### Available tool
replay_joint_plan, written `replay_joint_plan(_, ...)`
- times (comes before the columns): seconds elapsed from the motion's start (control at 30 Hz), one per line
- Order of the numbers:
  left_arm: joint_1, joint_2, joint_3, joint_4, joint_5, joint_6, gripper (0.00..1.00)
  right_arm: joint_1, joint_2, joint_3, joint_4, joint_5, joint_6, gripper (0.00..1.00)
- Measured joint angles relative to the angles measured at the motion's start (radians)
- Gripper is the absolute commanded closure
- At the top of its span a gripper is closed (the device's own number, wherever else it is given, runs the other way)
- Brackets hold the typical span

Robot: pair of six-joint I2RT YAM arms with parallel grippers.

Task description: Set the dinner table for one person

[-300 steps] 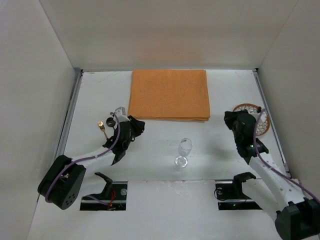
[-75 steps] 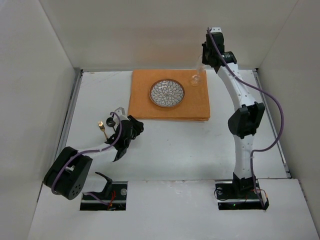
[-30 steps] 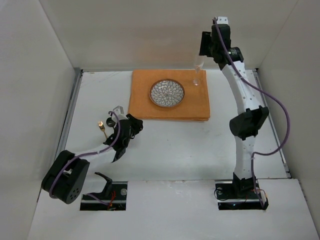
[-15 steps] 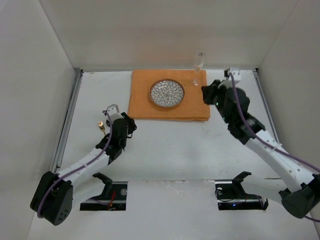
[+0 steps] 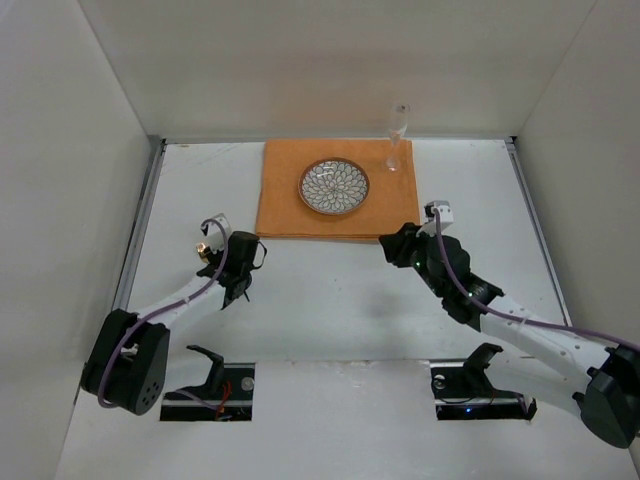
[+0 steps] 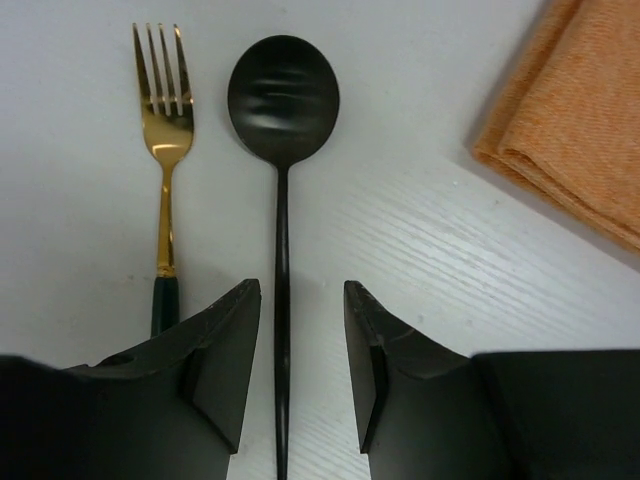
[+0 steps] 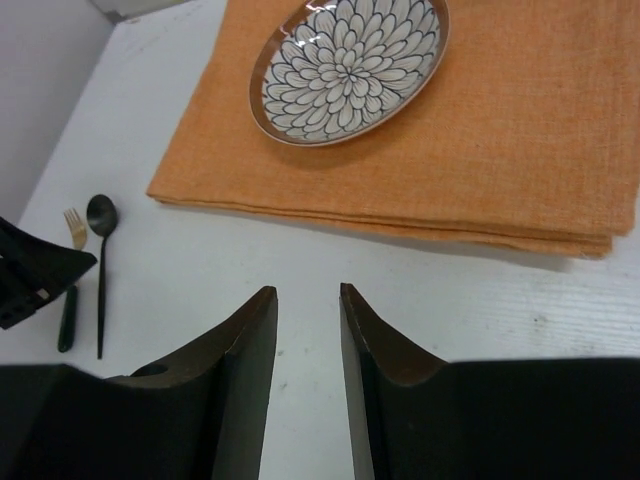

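I'm seeing the bench (image 5: 330, 300) filling the frame; plate (image 5: 334, 186) and glass (image 5: 397, 140) are sitting on the placemat (image 5: 290, 205), upper centre. Cutlery is remaining, I'm judging: left pincer (image 6: 300, 300) is straddling the spoon (image 6: 282, 150) beside the fork (image 6: 165, 150), unclosed; right pincer (image 7: 306, 295) is gaping, empty.

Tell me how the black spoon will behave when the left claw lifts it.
The black spoon looks like rigid metal, so it should not bend. Its thin handle lies flat on the table, so the left claw, open astride it, may slip. Gripped at the handle, the wide bowl end would probably pivot down.
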Motion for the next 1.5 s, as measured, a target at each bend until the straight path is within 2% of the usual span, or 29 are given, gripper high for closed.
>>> replay_joint_plan(0.33,0.034,0.123,0.027,0.009,-0.011,0.006,0.7,0.0,0.041,-0.03,0.083,-0.026,0.032,0.61)
replay_joint_plan(0.73,0.065,0.166,0.027,0.039,0.044,-0.012,0.75,-0.001,0.026,-0.032,0.092,-0.03,0.046,0.6)
replay_joint_plan(0.93,0.072,0.175,0.027,0.068,0.058,-0.024,0.92,-0.003,0.005,-0.04,0.097,-0.03,0.052,0.59)
replay_joint_plan(1.13,0.077,0.137,0.017,0.061,0.094,-0.026,0.97,-0.024,-0.016,-0.056,0.105,-0.029,0.058,0.46)
replay_joint_plan(1.33,-0.002,-0.058,0.056,-0.035,0.09,-0.011,0.97,-0.058,-0.03,-0.077,0.116,-0.02,0.078,0.3)
replay_joint_plan(1.5,-0.17,-0.018,0.259,-0.054,0.079,0.007,0.97,-0.109,-0.04,-0.102,0.114,-0.003,0.096,0.27)
